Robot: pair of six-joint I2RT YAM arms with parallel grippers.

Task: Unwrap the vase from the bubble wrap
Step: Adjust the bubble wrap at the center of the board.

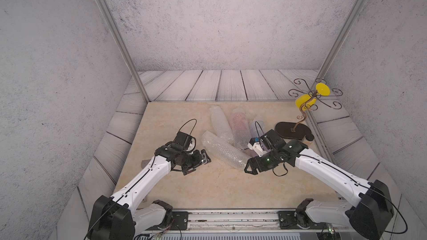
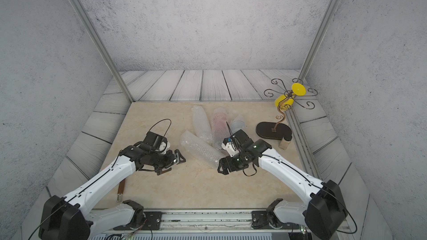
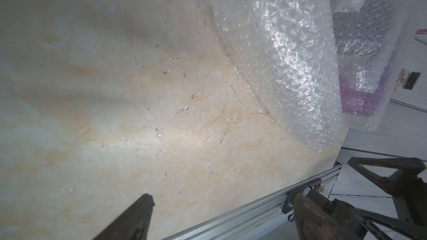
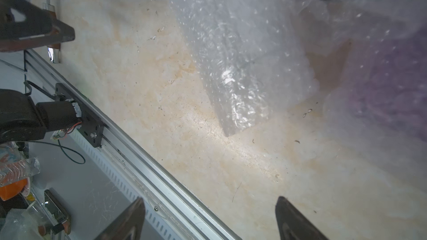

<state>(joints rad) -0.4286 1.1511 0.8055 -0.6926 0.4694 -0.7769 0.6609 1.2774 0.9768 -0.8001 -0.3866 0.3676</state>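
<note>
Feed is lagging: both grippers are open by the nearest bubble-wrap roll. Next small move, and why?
Probably ease the right gripper onto the end of the roll and close. That end lies just ahead of its open, empty jaws, with the left gripper open near the other end.

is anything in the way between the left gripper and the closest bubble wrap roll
Nothing visible: only bare beige tabletop lies between the open left gripper and the clear rolled bubble wrap tube nearest it.
</note>
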